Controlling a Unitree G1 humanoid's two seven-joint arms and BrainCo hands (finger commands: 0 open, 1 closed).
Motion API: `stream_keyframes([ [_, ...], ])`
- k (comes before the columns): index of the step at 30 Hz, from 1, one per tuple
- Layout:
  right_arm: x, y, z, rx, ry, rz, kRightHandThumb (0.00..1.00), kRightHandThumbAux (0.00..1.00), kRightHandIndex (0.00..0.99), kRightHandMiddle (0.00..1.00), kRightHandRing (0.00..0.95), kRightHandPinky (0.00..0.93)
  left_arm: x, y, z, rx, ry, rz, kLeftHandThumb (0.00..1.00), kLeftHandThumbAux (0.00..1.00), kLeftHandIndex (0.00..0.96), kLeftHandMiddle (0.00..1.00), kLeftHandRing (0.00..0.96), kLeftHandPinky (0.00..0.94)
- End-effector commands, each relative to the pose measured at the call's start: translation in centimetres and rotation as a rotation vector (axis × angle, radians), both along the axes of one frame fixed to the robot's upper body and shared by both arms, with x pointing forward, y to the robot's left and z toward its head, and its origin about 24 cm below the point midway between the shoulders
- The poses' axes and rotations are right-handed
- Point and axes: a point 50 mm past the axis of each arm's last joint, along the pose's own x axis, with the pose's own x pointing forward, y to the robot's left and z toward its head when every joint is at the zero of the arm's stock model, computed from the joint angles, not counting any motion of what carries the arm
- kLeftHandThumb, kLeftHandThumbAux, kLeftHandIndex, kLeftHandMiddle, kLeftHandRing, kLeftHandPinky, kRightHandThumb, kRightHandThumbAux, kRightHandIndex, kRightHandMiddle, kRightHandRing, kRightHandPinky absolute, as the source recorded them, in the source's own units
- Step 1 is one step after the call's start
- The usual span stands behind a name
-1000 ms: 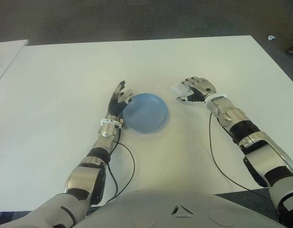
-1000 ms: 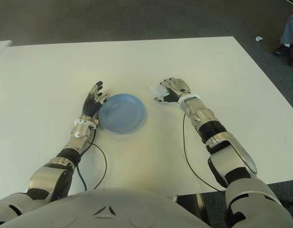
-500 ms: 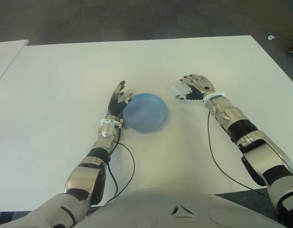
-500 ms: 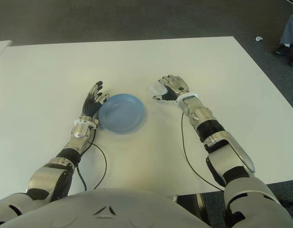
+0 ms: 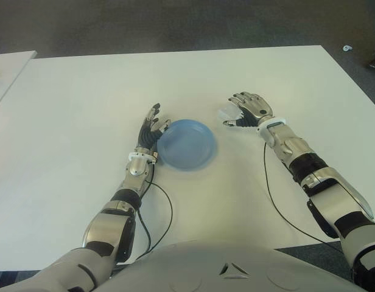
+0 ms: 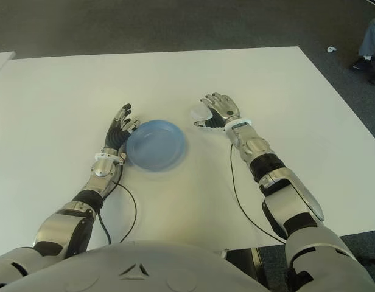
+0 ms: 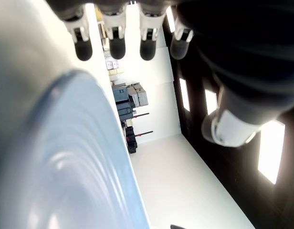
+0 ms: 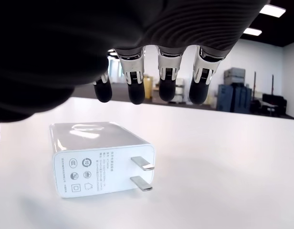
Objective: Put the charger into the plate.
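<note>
**A:** ok so where's the charger (image 8: 101, 157) sitting? I see a small white block lying flat on the white table (image 5: 84, 97), a bit right of centre in the head views, prongs sticking out sideways in the right wrist view.

**B:** yep, flat on the table, nothing gripping it. The right hand (image 5: 251, 108) is arched over it, palm down, and its fingers (image 8: 166, 78) are spread and only slightly bent, with the tips hanging above and past the block. There's a clear gap between the fingertips and the charger's top in the wrist view, so no pinch.

**A:** and the arm?

**B:** the right forearm runs from the lower right corner of the frame diagonally up toward centre, wrist bent a little so the hand tips over the charger. A thin black cable trails down along it.

**A:** the plate (image 5: 187, 145)?

**B:** blue, round, dead centre of the frame, just left of the charger but apart from it. Nothing in it.

**A:** left side?

**B:** the left hand (image 5: 153, 126) shows right against the plate's left edge, fingers straight and slightly fanned, pointing to the upper part of the frame, holding nothing. In its own wrist view the plate's rim fills the space beside the palm. Can't tell if it actually touches. The left forearm comes up from the bottom left.
</note>
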Motion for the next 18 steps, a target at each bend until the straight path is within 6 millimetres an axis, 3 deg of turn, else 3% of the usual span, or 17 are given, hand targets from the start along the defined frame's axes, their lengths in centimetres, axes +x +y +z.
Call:
stream_keyframes([
  [1, -0.6, 0.1, -0.5, 0.018, -0.007, 0.005, 0.390, 0.254, 0.000, 0.000, 0.000, 0.000, -5.4, 0.9, -5.1, 0.024, 0.248, 0.029, 0.008, 0.598, 0.001, 0.035, 0.005, 0.000],
  [18, -3.1, 1.1, -1.2, 0.067, -0.006, 0.139, 0.317, 0.243, 0.000, 0.000, 0.000, 0.000, -5.2, 1.0, -5.1, 0.023, 0.254, 0.038, 0.006, 0.597, 0.000, 0.034, 0.005, 0.005],
])
